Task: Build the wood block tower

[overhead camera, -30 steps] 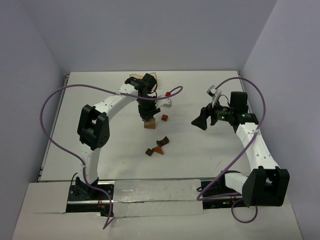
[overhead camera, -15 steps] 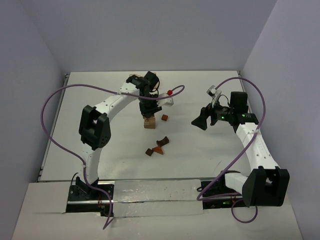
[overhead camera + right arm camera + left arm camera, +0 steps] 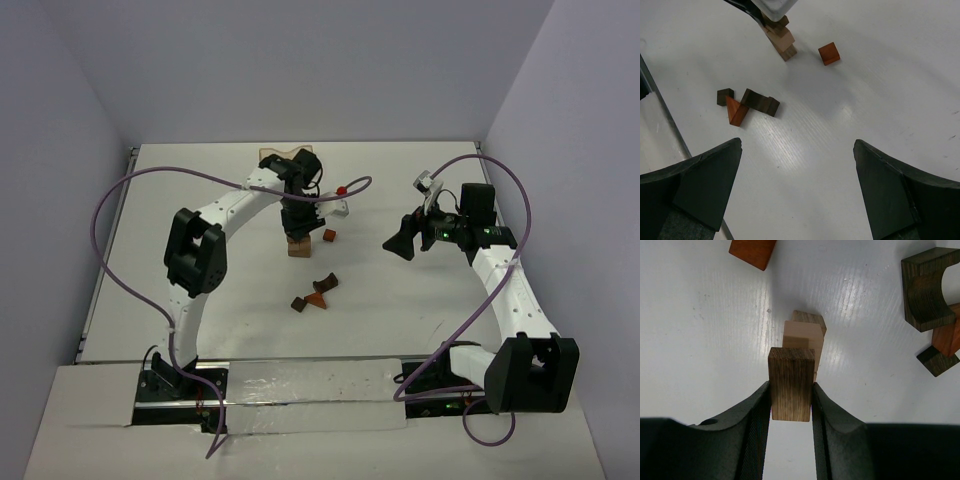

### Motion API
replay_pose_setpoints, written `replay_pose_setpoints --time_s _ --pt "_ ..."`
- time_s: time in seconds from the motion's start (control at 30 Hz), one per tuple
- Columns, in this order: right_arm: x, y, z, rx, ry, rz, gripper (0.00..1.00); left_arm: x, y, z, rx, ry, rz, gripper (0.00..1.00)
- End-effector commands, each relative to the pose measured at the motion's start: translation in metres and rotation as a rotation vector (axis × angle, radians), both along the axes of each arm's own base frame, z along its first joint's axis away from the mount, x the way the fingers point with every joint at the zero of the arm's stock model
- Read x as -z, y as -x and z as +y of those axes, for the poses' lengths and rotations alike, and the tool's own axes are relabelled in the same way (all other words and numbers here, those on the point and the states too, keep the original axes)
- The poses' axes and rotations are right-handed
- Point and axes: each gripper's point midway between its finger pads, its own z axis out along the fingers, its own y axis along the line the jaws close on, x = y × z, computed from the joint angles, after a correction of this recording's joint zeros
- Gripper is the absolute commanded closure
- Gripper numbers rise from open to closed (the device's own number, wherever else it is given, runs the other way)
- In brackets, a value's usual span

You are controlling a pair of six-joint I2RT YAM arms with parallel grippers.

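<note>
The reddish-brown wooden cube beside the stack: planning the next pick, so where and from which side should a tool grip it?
Probably from straight above, closing on two opposite upright faces of the reddish-brown wooden cube. It lies flat on the white table, clear of the stack of wooden blocks, its sides free.

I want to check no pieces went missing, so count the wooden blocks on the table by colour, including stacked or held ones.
Dark brown: 3 - held block, arch block, small block
Reddish-brown: 2 - cube, wedge
Tan: 2 - upper stack block, lower stack block
Total: 7
</note>
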Motion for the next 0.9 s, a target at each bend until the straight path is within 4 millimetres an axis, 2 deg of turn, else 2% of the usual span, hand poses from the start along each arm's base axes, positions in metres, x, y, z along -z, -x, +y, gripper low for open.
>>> replay_pose_setpoints --time_s 0.0,0.37,0.87 --pt "-0.01 -0.004 0.003 -0.02 0.003 -0.054 0.0 -0.002 0.001 -0.008 0.007 0.016 0.012 0.71" --pt "-0.008 -0.004 0.003 -0.021 0.005 -0.049 0.0 0.004 0.001 -0.009 0.008 0.014 0.019 0.67" --pt "-0.008 -0.004 0.004 -0.022 0.006 -0.046 0.0 -0.007 0.001 -0.01 0.014 0.018 -0.001 0.67"
